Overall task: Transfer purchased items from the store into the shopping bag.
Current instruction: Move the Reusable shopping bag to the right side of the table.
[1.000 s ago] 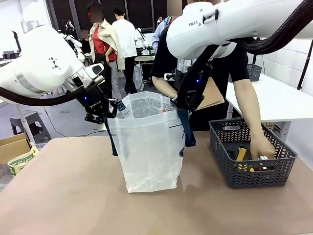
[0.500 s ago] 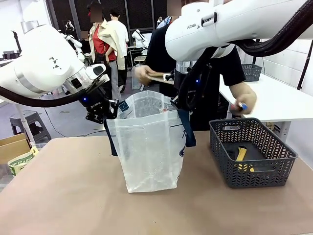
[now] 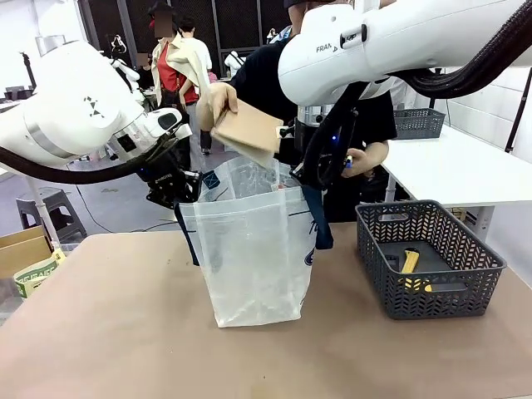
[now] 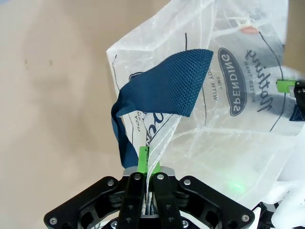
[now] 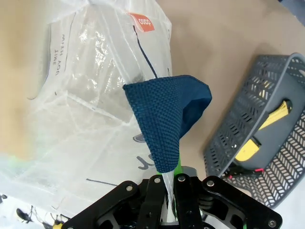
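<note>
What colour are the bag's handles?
Navy blue, woven; the handles of the bag show best in the left wrist view.

We see our right claw [image 5: 167, 180] pinched on the bag [image 5: 86, 95] at its rim, its navy strap [image 5: 164, 112] folded just above. Beside it on the tan worktop [image 5: 224, 43] stands a grey basket [image 5: 228, 143] holding a yellow item [image 5: 248, 151].

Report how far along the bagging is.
Done: the left tool and right tool pinch the rim of the shopping bag, holding its mouth open. In hand: the person's hand tilts a flat tan item over the mouth. Left: a yellow-and-black item lies in the grey basket. The bag's contents are unclear.
</note>
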Controlling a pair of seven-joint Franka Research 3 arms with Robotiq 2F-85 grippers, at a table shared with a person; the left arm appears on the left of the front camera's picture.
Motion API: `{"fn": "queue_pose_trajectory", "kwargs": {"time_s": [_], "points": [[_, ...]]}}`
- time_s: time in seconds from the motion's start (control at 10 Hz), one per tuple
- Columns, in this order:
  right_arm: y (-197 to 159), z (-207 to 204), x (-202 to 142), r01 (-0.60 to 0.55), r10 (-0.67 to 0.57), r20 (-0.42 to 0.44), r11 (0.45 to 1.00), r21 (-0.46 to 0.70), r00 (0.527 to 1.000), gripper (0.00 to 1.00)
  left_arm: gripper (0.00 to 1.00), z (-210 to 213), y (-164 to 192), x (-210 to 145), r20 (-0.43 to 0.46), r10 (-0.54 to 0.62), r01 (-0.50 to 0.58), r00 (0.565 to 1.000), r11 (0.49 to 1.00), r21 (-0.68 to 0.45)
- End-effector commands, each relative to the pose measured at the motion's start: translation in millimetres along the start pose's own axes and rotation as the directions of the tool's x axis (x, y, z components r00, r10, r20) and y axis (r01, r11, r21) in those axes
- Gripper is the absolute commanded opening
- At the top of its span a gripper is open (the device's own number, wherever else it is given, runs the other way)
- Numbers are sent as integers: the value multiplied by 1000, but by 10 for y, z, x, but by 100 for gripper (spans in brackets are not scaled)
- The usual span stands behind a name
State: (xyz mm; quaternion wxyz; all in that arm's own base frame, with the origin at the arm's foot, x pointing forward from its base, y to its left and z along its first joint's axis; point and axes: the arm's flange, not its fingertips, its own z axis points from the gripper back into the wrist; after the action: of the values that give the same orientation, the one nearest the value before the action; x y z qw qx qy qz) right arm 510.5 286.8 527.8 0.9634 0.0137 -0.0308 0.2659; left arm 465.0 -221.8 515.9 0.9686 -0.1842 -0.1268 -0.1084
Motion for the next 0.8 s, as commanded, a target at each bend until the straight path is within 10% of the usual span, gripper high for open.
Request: {"fn": "queue_pose_trajectory", "kwargs": {"time_s": [0.0,0.7], "points": [[-26,-4,5,-18,19,17,999,-36,1000,0,0,-37,22,-93,-13,-64,64,998,998,20],[-25,2,3,-46,47,30,998,-48,998,0,0,-43,-16,-100,-11,-96,96,995,995,24]]}}
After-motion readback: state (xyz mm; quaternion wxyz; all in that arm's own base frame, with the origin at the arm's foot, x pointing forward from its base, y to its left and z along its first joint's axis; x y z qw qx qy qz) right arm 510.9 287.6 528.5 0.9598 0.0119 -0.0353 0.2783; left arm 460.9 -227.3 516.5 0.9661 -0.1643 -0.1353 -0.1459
